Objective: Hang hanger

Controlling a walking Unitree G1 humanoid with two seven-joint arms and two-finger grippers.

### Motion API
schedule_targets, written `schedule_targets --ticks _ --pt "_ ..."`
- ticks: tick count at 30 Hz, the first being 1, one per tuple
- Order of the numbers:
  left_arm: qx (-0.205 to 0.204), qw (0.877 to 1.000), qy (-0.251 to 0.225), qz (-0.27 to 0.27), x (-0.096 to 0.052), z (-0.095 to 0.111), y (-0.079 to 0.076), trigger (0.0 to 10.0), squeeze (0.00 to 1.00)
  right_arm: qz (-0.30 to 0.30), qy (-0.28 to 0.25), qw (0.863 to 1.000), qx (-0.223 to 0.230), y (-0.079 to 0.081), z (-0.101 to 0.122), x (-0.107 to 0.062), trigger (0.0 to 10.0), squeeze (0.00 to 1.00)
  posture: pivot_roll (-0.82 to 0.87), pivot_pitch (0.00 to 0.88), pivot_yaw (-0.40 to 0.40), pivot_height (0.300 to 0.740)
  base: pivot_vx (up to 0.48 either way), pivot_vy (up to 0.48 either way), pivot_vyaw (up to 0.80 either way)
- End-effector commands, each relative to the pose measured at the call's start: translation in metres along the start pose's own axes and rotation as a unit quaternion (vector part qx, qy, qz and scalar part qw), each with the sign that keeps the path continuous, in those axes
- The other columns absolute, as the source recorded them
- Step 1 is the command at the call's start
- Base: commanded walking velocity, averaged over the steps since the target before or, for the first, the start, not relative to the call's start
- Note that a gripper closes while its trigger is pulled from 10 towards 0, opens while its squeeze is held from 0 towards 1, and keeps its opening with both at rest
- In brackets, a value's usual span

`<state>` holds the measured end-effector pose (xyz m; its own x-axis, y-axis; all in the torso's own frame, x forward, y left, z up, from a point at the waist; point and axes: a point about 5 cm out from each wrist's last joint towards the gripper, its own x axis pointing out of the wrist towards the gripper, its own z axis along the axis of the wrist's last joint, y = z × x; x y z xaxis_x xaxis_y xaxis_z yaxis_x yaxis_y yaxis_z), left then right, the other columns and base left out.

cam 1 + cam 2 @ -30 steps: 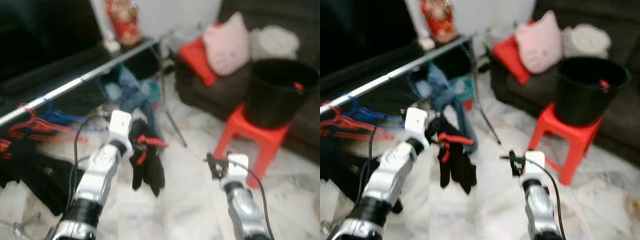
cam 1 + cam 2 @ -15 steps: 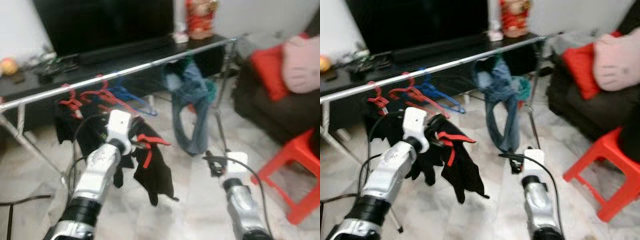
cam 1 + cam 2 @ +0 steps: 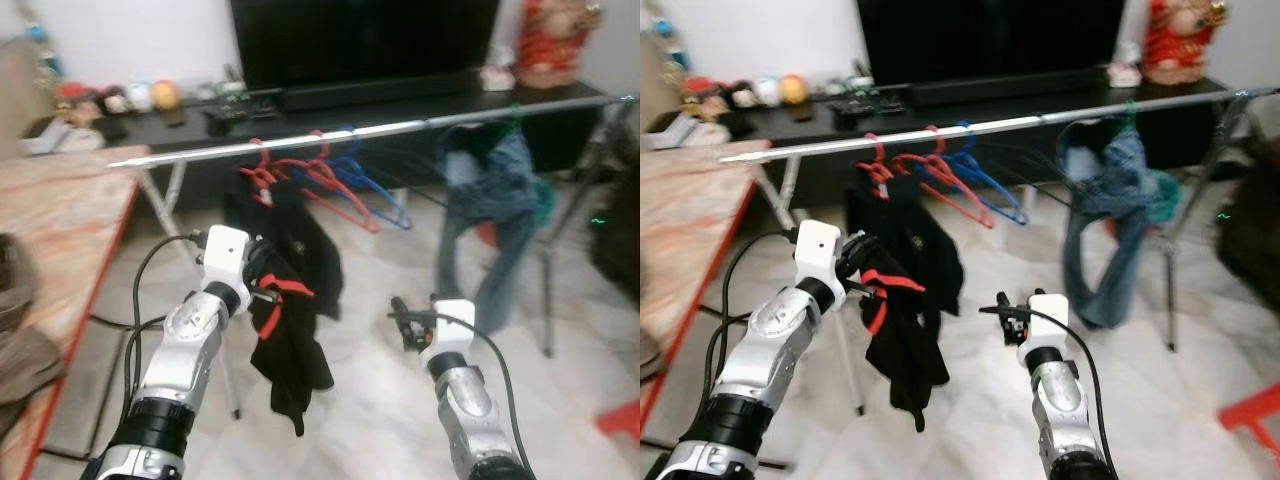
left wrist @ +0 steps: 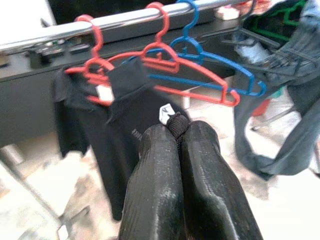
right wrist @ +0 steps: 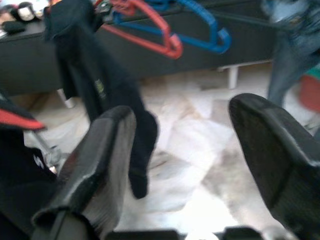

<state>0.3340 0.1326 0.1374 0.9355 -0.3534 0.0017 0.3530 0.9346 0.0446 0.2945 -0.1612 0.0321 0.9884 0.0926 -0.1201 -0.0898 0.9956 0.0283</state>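
A metal rail [image 3: 400,128] carries red hangers [image 3: 290,172] and jeans [image 3: 495,200].

The two head views looked forward and down from above both arms, sharing the clothes rail [image 3: 370,130] across the upper frame. The left wrist view looked along its closed fingers [image 4: 160,175] close at the rail's hangers [image 4: 165,60]. The right wrist view faced the same hangers from lower, over pale floor [image 5: 200,165].
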Motion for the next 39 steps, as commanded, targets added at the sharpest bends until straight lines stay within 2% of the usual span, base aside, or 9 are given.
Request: schedule_targets --ticks 1,15,20,26,33,39 --pt "0.005 1.0 -0.012 -0.008 0.0029 0.0073 -0.0029 10.0 0.0 -0.006 0.004 1.0 0.0 -0.0039 -0.0011 -0.0012 10.0 0.0 0.03 0.0 0.059 0.74 0.0 0.0 0.43" --pt "0.011 1.0 -0.009 0.004 0.0022 0.0055 -0.0002 10.0 0.0 -0.008 0.007 1.0 0.013 -0.0048 -0.0007 -0.0003 10.0 0.0 0.03 0.0 0.056 0.74 0.0 0.0 0.0" --pt "0.009 1.0 -0.008 0.012 0.0018 0.0052 0.0027 10.0 0.0 -0.004 -0.003 1.0 -0.007 -0.0032 0.0031 0.0008 10.0 0.0 0.03 0.0 0.056 0.74 0.0 -0.283 0.48" --pt "0.007 1.0 -0.008 0.013 0.0015 0.0054 0.0029 10.0 0.0 -0.002 -0.008 1.0 0.018 -0.0017 0.0034 0.0007 10.0 0.0 0.03 0.0 0.057 0.74 0.0 -0.314 0.4" --pt "0.006 1.0 -0.007 0.011 0.0015 0.0054 0.0026 10.0 0.0 0.001 -0.006 1.0 0.009 -0.002 0.0033 0.0006 10.0 0.0 0.03 0.0 0.056 0.74 0.0 -0.352 0.0" --pt "0.002 1.0 -0.007 0.014 0.0017 0.0055 0.0031 10.0 0.0 -0.004 -0.002 1.0 0.012 -0.0027 0.0021 0.0003 10.0 0.0 0.03 0.0 0.058 0.74 0.0 -0.327 0.52"
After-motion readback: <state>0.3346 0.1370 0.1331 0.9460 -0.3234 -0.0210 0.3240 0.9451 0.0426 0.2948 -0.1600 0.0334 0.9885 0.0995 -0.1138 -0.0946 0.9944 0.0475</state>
